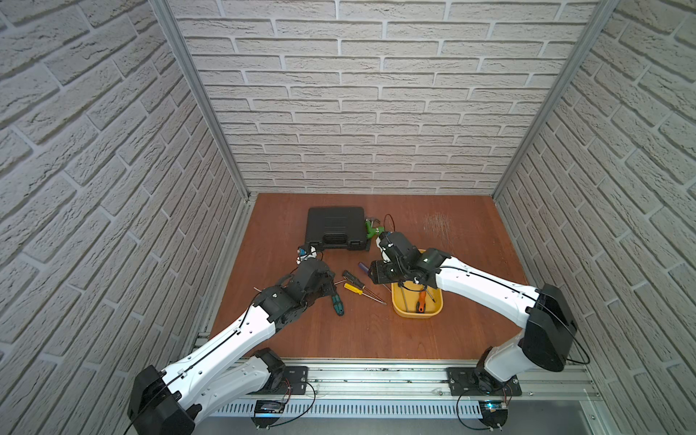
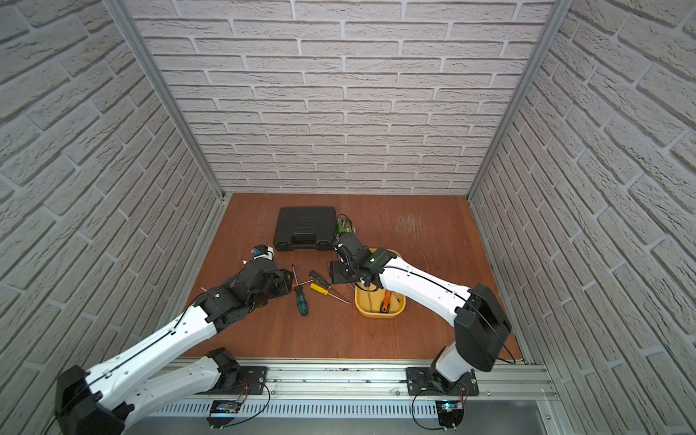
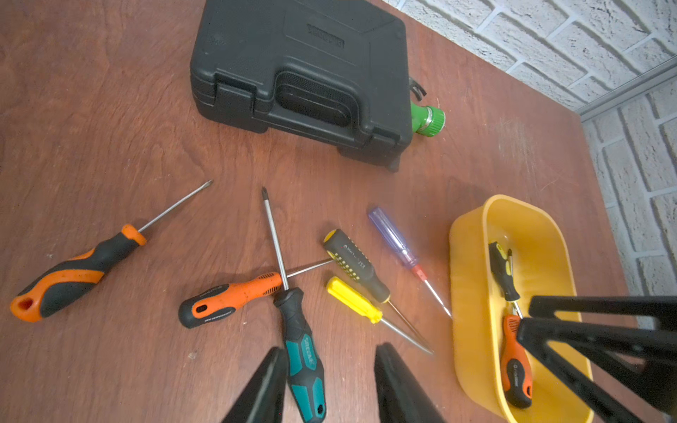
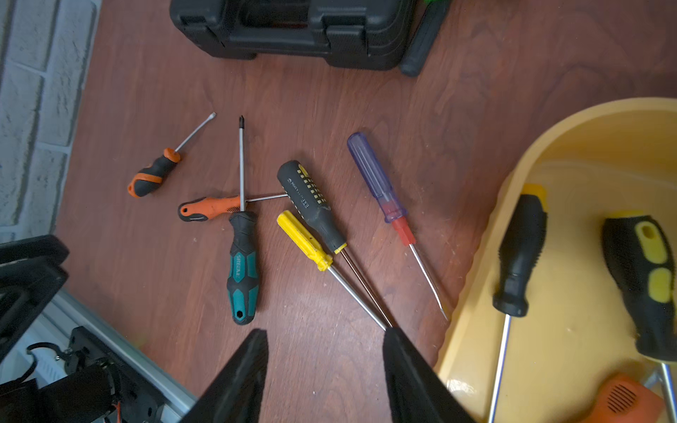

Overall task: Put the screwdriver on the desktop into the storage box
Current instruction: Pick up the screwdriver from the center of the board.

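**Left pincer over the teal screwdriver; six loose, tub part filled**

- Left pincer (image 3: 329,349): fingers apart, nothing clamped. The teal-handled screwdriver (image 3: 304,366) lies in the gap. It sits off-centre, close to the finger farther from the yellow tub (image 3: 465,293). Cannot tell whether it touches.
- Right pincer (image 4: 326,331): fingers apart, empty, hanging at the tub's edge.
- The teal one's shaft lies across, and on top of, the shaft of one orange screwdriver (image 3: 227,300).
- Between that pair and the tub lie the yellow screwdriver (image 3: 353,300), the black-and-yellow screwdriver (image 3: 353,265) and the purple screwdriver (image 3: 394,238). The purple one's tip is just beside the tub wall.
- The other orange screwdriver (image 3: 73,274) is farthest from the tub.
- All six lie flat on the table (image 3: 110,128). The tub holds at least three more.
- The black case (image 3: 300,66) is shut and is not the target.

My reading is that the purple one, by the right pincer, is the pick in hand. To do it well:
- Centre the gap on the thick middle of the handle before closing, so it doesn't skid sideways.
- Squeeze across the handle's width, not on the bare shaft.
- Lift straight up. It lies apart from the others, so it should come up without dragging them.
- Turn it lengthwise to the tub, which looks barely one screwdriver long.
- Lower it in beside the ones inside, clear of the left pincer.
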`<action>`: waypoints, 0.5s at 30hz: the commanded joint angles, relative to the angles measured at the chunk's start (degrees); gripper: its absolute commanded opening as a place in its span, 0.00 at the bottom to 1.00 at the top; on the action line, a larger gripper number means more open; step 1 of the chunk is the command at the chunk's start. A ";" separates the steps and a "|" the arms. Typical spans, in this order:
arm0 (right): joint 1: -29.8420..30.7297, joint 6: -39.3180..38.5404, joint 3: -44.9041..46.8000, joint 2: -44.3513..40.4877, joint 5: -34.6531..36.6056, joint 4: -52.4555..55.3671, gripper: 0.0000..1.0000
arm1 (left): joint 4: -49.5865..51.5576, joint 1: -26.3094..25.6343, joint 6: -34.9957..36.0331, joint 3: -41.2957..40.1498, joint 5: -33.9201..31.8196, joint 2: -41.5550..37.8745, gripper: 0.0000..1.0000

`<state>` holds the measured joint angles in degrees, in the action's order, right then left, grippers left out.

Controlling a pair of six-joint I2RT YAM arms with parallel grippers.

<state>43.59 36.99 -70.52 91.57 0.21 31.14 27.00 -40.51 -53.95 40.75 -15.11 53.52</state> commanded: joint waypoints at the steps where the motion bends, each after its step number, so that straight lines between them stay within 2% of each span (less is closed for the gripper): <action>1: 0.35 -0.96 -3.58 2.47 0.21 1.29 0.57 | -1.47 0.49 -1.99 -2.02 0.69 -0.77 0.44; 15: 0.26 -5.09 -21.34 19.05 3.49 13.68 0.49 | -3.28 0.70 -2.37 -2.78 2.31 1.27 0.43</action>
<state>43.72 33.61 -89.73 109.19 1.96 40.64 25.54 -40.16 -56.16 38.37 -13.41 54.50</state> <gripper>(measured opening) 0.498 0.437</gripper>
